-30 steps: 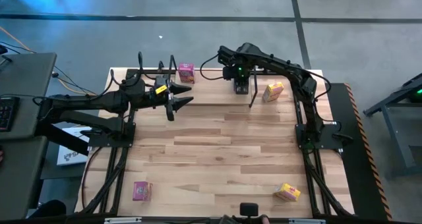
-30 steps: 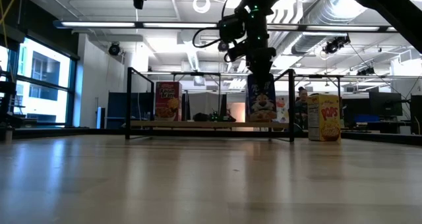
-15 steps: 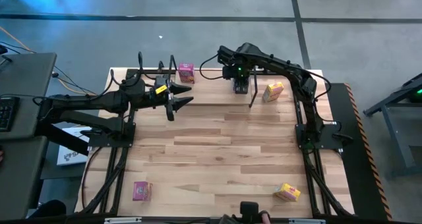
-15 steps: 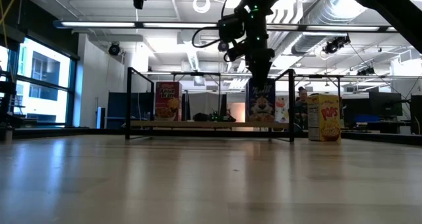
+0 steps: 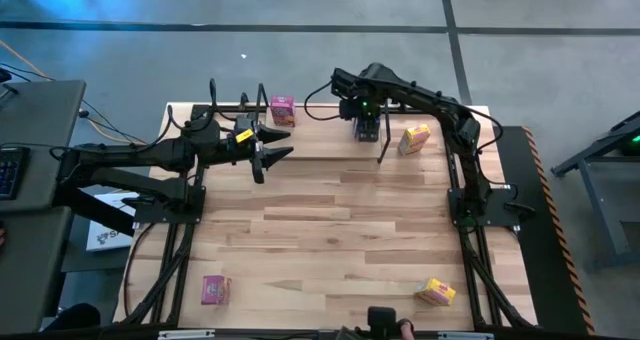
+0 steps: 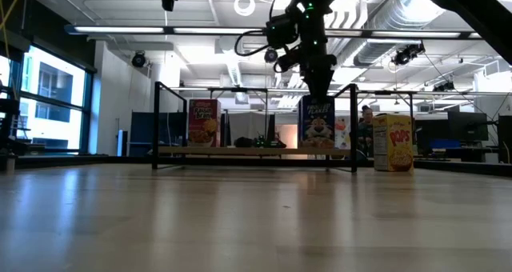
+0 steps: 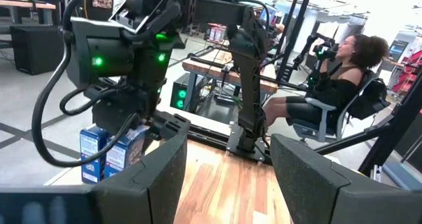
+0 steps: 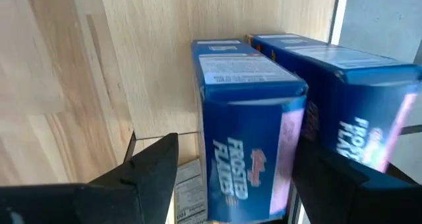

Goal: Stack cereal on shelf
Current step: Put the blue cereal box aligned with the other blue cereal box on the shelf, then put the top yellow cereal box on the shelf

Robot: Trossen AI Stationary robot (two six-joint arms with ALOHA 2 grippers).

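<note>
A: Open workshop behind, people seated at desks; wood-plank table [image 5: 330, 230] in front. We note the shelf [image 6: 256, 151] at the far edge, pink box [image 6: 203, 122] standing on it, blue box [image 6: 318, 124] standing on it under the right pincer [image 6: 318, 78].

B: Agreed. Wrist view shows two blue boxes [image 8: 254, 118] side by side, the right pincer's fingers [image 8: 142, 178] spread either side of the nearer one, no pinch that we can see. Our reading: just set down, release under way.

A: Risk one: lifting away crooked. A finger catching the box's top edge would tip it, and the neighbour with it, since they stand so close.

B: Risk two: the wire uprights [image 6: 354, 128]. The arm hangs just beside one; a sideways exit could snag it and shake the whole rack.

A: Left pincer [image 5: 262, 150] hovers spread, holding nothing, near the shelf's other end.

B: Yellow box [image 5: 414, 138] sits beside the shelf; another yellow one [image 5: 436, 292] and a pink one [image 5: 214, 289] lie at the near edge. A long way to carry them.
</note>
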